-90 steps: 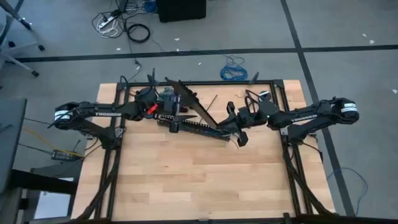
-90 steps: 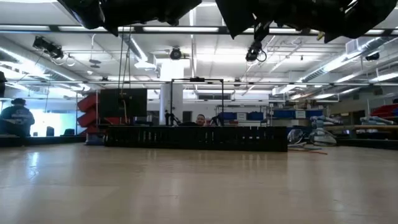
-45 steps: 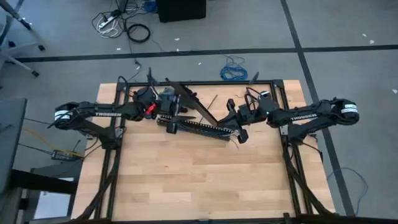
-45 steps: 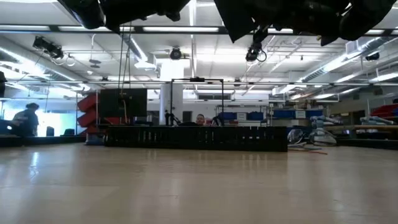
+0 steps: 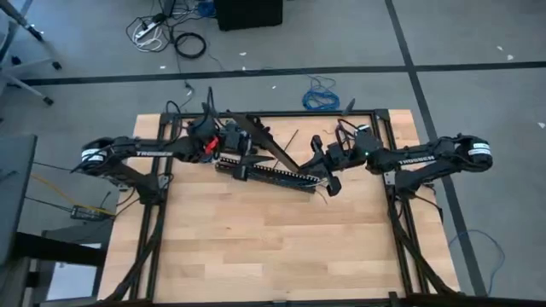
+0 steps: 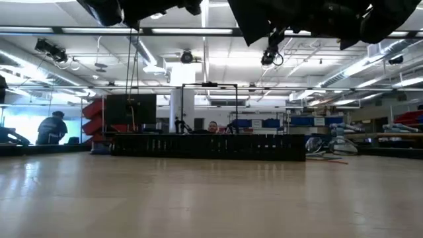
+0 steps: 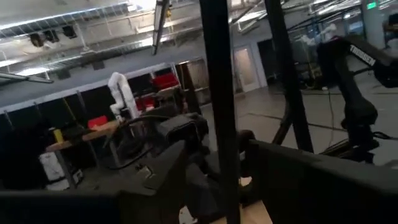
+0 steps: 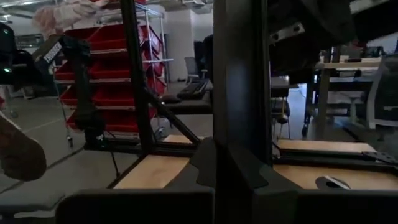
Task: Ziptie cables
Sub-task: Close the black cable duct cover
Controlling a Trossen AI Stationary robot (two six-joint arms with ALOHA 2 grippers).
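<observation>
2 grippers meet near the worktop's [image 5: 256, 247] far edge, left gripper [image 5: 241, 152] and right gripper [image 5: 328, 175] at opposite ends of the black strip [image 5: 277, 175], finger states and cables unclear, and the strip lies on the table.

Two dark robot arms are reaching toward each other over the far half of a light wooden table [image 5: 256, 247]. The left gripper [image 5: 243, 153] is hovering near the far edge, left of centre; the right gripper [image 5: 328, 175] is hanging right of centre. A long black toothed strip [image 5: 277, 176] is stretching between them. A blue coiled cable [image 5: 321, 95] is lying on the grey floor beyond the far edge.
</observation>
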